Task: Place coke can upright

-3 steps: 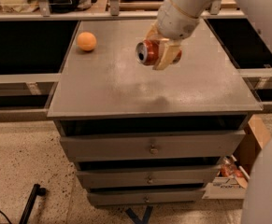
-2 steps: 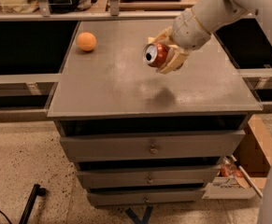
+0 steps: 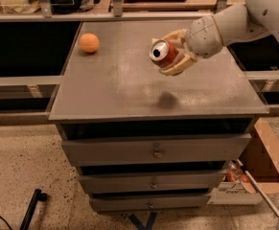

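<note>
Grey tabletop (image 3: 129,92) over drawers (image 3: 153,150), speckled floor (image 3: 29,162).
Tool (image 3: 173,56) above tabletop grips sideways coke can (image 3: 160,51); orange ball (image 3: 89,42) far-left.

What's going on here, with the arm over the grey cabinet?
The robot's claw is shut on the coke can and holds it in the air above the grey cabinet top, right of centre. The can is tipped on its side, one silver end facing the camera, so it is not yet set upright. Its shadow falls on the surface below. An orange ball sits apart near the back left corner.
</note>
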Robot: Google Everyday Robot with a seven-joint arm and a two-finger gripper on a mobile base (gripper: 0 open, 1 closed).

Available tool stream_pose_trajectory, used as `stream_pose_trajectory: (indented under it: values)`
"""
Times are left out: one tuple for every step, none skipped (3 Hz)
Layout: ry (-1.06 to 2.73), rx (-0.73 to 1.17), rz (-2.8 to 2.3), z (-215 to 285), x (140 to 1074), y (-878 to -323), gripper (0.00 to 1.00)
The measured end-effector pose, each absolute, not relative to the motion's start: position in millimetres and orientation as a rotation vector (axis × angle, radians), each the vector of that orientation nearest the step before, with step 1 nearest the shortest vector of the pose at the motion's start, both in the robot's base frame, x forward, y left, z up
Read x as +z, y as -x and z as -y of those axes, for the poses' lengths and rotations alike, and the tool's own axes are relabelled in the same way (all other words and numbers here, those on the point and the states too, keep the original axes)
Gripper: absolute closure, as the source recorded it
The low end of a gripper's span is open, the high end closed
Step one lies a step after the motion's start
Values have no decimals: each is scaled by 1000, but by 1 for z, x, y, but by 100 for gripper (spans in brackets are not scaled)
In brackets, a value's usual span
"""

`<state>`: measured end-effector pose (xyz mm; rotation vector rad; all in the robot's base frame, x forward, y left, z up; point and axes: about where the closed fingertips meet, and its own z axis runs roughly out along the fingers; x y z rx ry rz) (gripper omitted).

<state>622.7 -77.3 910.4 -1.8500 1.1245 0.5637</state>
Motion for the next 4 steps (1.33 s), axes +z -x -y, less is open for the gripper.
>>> stream_pose_trajectory:
  values:
    - [1786, 586, -1196, 85, 905, -632, 100]
    - [1610, 682, -1258, 92, 899, -633, 100]
    - [1426, 758, -1263, 95, 895, -626, 100]
    - [1299, 828, -1255, 93, 892, -618, 100]
